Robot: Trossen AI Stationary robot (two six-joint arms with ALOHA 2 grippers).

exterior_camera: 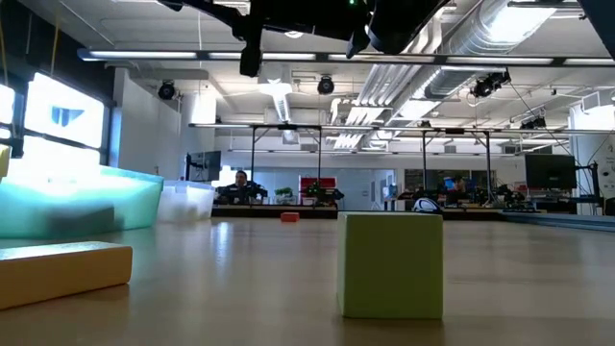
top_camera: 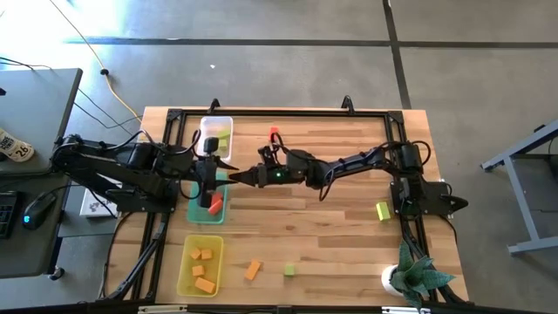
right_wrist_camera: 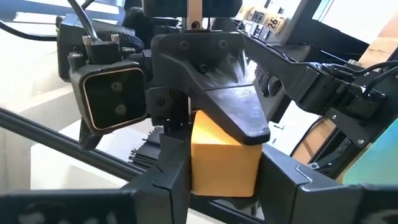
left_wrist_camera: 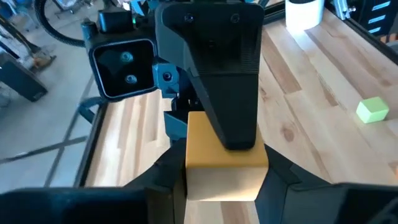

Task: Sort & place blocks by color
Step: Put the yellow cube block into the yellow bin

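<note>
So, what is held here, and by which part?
The orange block, its side faces between the left gripper's fingers; the right gripper meets it from the opposite end.

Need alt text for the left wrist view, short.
An orange block sits between the left gripper's two dark fingers, with a finger of the right gripper pressed against it from above in a mid-air handover. Beyond lie the wooden table and a yellow-green block.
</note>
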